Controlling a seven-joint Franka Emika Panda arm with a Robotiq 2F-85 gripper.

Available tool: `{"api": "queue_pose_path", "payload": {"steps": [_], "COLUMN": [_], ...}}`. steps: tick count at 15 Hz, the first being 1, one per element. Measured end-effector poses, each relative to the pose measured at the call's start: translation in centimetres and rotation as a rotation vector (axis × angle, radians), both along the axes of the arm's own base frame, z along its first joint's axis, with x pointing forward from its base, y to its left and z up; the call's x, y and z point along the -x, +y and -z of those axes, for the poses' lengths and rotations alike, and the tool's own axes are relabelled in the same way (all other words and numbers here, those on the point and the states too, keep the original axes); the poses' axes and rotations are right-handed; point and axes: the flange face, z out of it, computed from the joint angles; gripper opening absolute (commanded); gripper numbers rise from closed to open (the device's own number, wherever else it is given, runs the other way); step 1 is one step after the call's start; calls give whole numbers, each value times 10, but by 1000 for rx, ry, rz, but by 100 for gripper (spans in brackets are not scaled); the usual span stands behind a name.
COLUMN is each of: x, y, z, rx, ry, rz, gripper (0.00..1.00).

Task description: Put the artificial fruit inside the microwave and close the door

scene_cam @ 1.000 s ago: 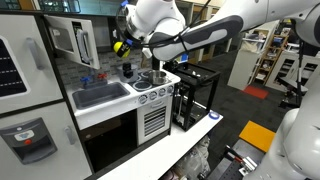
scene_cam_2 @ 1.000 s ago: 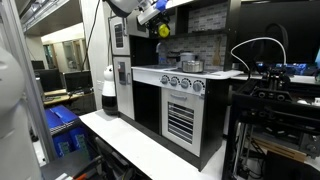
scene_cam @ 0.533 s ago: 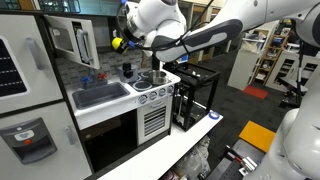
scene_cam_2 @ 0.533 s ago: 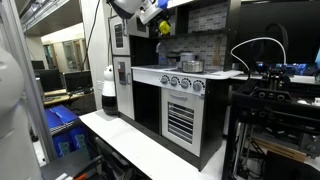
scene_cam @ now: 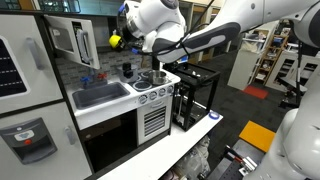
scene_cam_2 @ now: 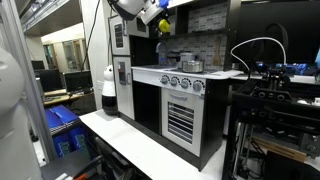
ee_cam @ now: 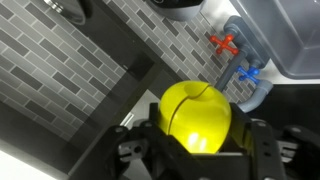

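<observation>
**Gripper [ee_cam: 198, 148] clamping the artificial fruit [ee_cam: 195, 116] outside the open microwave [scene_cam: 60, 38]**

The claw is squeezing the round yellow fruit between its two black fingers [ee_cam: 262, 150]. The jaws are standing only as far apart as the ball is forcing them. In the wrist view one finger is pressing at the fruit's nine o'clock and the other at its three o'clock. The fruit is hanging in the air, carried by the claw alone.

In an exterior view the fruit [scene_cam: 114, 41] is showing at three o'clock of the door [scene_cam: 83, 42], near it but apart, and outside the microwave. The door is standing swung open, and the cavity is lying at its three o'clock. The sink [scene_cam: 100, 95] is lying at about six o'clock of the fruit. The stove [scene_cam: 152, 95] with its pots [scene_cam: 150, 77] is sitting at four o'clock. The white arm [scene_cam: 165, 20] is reaching in from three o'clock.

In an exterior view the fruit [scene_cam_2: 163, 27] is showing as a yellow spot at the claw's tip, at eleven o'clock of the pots [scene_cam_2: 188, 65].

In the wrist view a grey brick wall [ee_cam: 60, 70] is filling the ten o'clock side. A red tap [ee_cam: 225, 42] is standing at one o'clock of the fruit and a blue tap [ee_cam: 246, 73] at two o'clock.
</observation>
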Motion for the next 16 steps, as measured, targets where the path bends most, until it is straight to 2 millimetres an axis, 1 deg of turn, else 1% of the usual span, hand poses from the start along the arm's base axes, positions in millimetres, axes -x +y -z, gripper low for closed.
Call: {"api": "queue_pose_path", "payload": {"steps": [4,10,13,16], "x": [-6,-25,-34,-39], "y": [7,16,20,26], "z": [4,9,5,1], "rx": [32,67,72,82], "ry": [-31,-75,-96,-120], "rz": [-28,-50,-56,-66], "gripper": [42,42,42,42]}}
